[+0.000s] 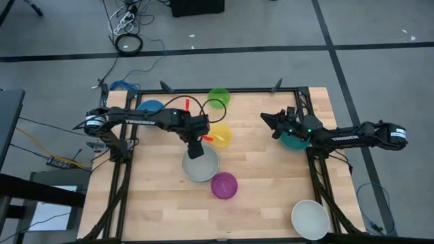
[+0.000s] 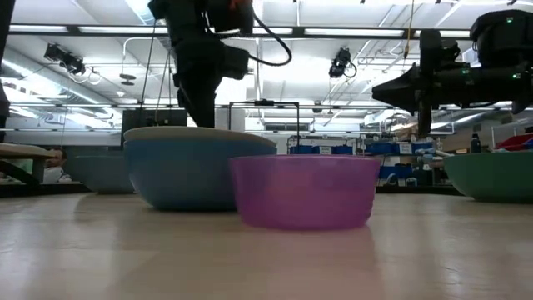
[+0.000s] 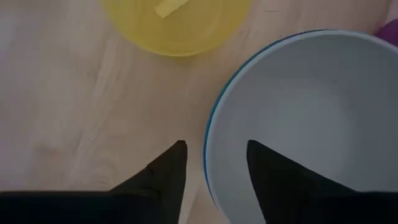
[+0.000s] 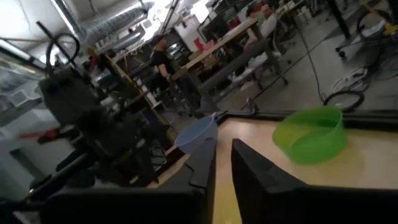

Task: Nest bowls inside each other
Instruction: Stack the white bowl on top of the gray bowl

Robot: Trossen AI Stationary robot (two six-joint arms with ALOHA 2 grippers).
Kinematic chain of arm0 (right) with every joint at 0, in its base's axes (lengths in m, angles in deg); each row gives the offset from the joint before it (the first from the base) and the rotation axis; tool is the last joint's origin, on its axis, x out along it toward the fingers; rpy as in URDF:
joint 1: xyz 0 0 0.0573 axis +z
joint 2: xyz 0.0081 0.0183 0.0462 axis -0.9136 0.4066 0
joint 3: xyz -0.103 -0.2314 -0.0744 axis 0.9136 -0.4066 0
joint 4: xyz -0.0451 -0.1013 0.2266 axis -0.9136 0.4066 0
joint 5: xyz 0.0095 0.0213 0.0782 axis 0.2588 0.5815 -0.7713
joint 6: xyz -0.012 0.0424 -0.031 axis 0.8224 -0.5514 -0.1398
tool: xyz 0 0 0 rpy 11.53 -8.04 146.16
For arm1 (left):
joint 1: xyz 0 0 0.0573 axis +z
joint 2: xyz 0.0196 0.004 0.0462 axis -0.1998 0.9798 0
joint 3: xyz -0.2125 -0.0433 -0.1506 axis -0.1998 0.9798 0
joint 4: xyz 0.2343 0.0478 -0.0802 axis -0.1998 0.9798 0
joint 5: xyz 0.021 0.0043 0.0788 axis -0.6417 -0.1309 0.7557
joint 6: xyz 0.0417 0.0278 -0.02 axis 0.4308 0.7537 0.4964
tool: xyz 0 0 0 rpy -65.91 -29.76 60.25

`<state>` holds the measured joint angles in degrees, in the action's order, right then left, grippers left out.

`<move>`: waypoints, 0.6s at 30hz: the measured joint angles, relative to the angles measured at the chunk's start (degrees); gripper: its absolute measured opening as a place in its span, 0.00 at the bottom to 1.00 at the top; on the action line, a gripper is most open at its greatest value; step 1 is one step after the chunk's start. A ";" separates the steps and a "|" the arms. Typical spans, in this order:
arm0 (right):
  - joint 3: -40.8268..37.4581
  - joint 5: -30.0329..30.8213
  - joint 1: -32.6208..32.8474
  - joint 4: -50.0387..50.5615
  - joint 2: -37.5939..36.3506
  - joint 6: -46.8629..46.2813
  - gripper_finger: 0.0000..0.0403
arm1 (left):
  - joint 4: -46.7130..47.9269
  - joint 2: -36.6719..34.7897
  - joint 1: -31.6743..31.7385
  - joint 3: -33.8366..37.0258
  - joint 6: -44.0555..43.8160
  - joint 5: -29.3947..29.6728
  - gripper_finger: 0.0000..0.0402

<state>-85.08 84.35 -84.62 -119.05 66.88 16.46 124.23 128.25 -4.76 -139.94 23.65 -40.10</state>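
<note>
A whitish bowl (image 1: 201,166) sits nested in a blue bowl (image 2: 183,177) at mid-table; the blue rim (image 3: 211,118) shows around it. My left gripper (image 3: 214,155) hangs open over that rim's far-left side, pointing down. One finger is over the inside and one outside, and neither visibly touches. Yellow bowl (image 1: 221,134), green bowl (image 1: 218,97), a second blue bowl (image 1: 150,107), magenta bowl (image 1: 224,184) and another whitish bowl (image 1: 310,218) rest on their bases. My right gripper (image 1: 266,118) is held level above the table by the teal bowl (image 1: 294,141), slightly open and empty.
A black frame (image 1: 306,95) runs along the table's far, left and right sides. An orange-red piece (image 1: 207,138) is part of my left gripper. Bare wood (image 1: 156,203) lies at the near left. Workshop benches and a person show beyond the table in the right wrist view.
</note>
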 joint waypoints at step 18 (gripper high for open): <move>19.40 -12.76 3.16 33.98 0.02 4.01 0.40 | 32.71 -14.07 1.86 -5.07 -8.69 22.91 0.52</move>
<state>-65.68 71.59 -81.46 -85.06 66.90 20.47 156.94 114.18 -2.90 -145.01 14.96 -17.19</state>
